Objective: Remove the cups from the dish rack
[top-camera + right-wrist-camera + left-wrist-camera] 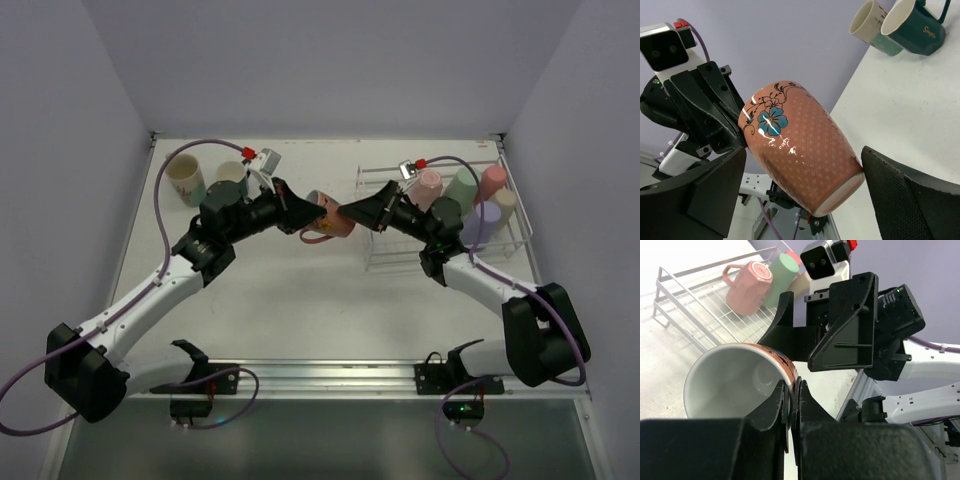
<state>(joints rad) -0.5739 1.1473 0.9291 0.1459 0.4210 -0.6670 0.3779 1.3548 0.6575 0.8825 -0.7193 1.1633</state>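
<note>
A salmon mug [328, 222] with a blue flower hangs above the table between both arms. My left gripper [300, 213] is shut on its rim, one finger inside and one outside, as the left wrist view [792, 387] shows. My right gripper [350, 213] stands open around the mug's body [805, 145], its right pad [900, 195] close to the base edge. The dish rack [385, 262] at the right holds a pink mug [430, 183], a mint tumbler [462, 185], and salmon [492, 180], lavender [482, 222] and cream [505, 203] cups.
A cream cup [186, 178] and a dark green mug [232, 175] stand on the table at the back left; they also show in the right wrist view, the cream cup [870, 20] beside the green mug [915, 27]. White walls enclose the table on three sides.
</note>
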